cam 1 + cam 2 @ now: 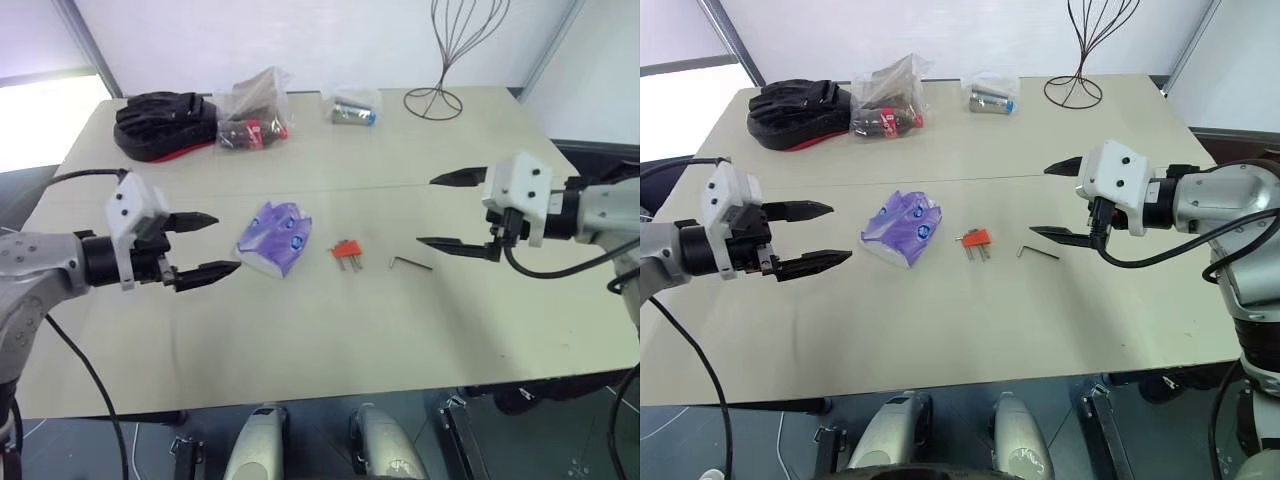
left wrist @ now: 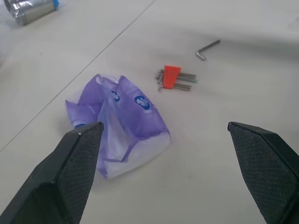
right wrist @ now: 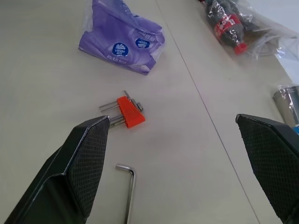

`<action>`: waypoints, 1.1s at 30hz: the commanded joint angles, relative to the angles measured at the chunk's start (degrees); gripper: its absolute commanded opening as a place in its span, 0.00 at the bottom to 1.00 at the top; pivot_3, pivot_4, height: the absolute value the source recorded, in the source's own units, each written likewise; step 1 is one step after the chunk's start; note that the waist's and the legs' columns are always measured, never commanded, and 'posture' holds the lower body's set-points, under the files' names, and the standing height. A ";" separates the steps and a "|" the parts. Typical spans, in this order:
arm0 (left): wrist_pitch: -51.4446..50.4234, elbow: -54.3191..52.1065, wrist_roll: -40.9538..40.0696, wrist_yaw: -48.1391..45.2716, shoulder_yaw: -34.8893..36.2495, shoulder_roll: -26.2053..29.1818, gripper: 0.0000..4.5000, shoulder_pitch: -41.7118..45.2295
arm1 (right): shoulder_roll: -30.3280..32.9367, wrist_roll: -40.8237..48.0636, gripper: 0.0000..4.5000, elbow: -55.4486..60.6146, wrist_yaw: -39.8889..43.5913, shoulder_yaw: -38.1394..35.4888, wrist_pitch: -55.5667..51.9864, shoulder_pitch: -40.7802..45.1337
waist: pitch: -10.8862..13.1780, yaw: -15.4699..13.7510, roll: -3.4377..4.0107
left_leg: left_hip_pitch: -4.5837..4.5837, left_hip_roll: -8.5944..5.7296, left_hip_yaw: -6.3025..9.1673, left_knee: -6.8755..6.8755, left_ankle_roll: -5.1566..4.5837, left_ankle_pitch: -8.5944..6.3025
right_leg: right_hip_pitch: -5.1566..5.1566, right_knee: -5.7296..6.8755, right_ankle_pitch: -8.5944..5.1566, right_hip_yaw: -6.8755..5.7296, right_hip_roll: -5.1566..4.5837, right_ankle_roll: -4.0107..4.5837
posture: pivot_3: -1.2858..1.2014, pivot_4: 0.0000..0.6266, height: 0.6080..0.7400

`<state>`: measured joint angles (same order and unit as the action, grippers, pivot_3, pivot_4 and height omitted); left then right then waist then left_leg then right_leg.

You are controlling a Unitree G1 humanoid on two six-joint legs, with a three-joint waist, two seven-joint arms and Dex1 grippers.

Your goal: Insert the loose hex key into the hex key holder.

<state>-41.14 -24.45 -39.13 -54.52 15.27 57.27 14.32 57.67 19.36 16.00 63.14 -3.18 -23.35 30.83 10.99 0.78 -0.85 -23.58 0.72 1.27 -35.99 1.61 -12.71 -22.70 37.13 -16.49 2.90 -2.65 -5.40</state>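
Observation:
The loose hex key (image 1: 410, 263), a thin dark L-shaped rod, lies flat on the table a little right of centre. Just to its left rests the hex key holder (image 1: 345, 250), a small red-orange block with short dark keys sticking out toward me. My right gripper (image 1: 445, 212) hovers open above the table to the right of the key, pointing left, nothing between its fingers. My left gripper (image 1: 208, 246) hangs open at the left, pointing right at a purple tissue pack (image 1: 275, 238). Both wrist views show the holder (image 2: 171, 76) and the key (image 3: 129, 190) on the bare tabletop.
A black and red padded mitt (image 1: 163, 124), a clear bag with a cola bottle (image 1: 254, 115) and a bagged metal can (image 1: 353, 109) line the table's far side. A wire stand (image 1: 445, 60) rises at the far right.

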 commanded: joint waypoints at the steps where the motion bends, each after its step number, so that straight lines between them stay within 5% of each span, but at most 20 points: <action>1: 4.94 0.69 4.94 -0.86 -1.89 1.19 0.99 0.32 | 0.52 0.39 1.00 2.10 -0.76 -1.74 -0.13 0.72 | 0.00 0.01 0.00 | 0.00 0.00 0.00 0.00 0.00 0.00 | 0.00 0.00 0.00 0.00 0.00 0.00 | 0.52 0.24 1.00; 10: 13.22 7.83 12.49 -3.90 -8.86 -1.09 0.99 0.92 | 0.29 0.33 1.00 3.84 -2.24 -1.73 -0.93 -0.49 | 0.00 -0.04 0.00 | 0.00 0.01 -0.03 0.01 0.00 0.00 | -0.02 0.01 0.00 0.02 -0.01 0.01 | 0.52 0.24 1.00; 22: 25.67 34.98 23.04 -5.56 -20.31 -16.44 0.99 15.67 | -0.03 0.73 1.00 7.33 -4.66 -2.37 -3.15 -3.04 | 0.00 -0.06 0.00 | -0.09 -0.04 -0.13 -0.11 -0.02 0.00 | -0.06 0.09 0.13 -0.03 0.10 -0.23 | 0.52 0.24 1.00; 30: 28.76 44.79 26.95 -7.78 -22.70 -20.72 0.99 20.61 | 0.01 0.79 1.00 8.41 -5.95 -3.02 -3.99 -3.58 | 0.00 -0.05 0.00 | -0.11 -0.04 -0.16 -0.13 -0.03 0.00 | -0.07 0.14 0.17 -0.05 0.12 -0.31 | 0.52 0.24 1.00; 33: 28.86 46.10 27.44 -8.24 -22.75 -21.38 0.81 21.19 | -0.10 0.84 1.00 8.62 -6.43 -2.85 -4.10 -3.60 | 0.00 -0.05 0.00 | -0.11 -0.04 -0.16 -0.15 -0.03 0.00 | -0.06 0.16 0.17 -0.05 0.11 -0.31 | 0.52 0.24 1.00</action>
<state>-12.96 21.43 -12.27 -62.30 -7.76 35.72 34.63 57.41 19.65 22.79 57.35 -3.67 -27.30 27.03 10.99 0.73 -0.85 -23.69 0.68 1.13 -36.14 1.58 -12.71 -22.77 37.30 -16.32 2.85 -2.54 -5.71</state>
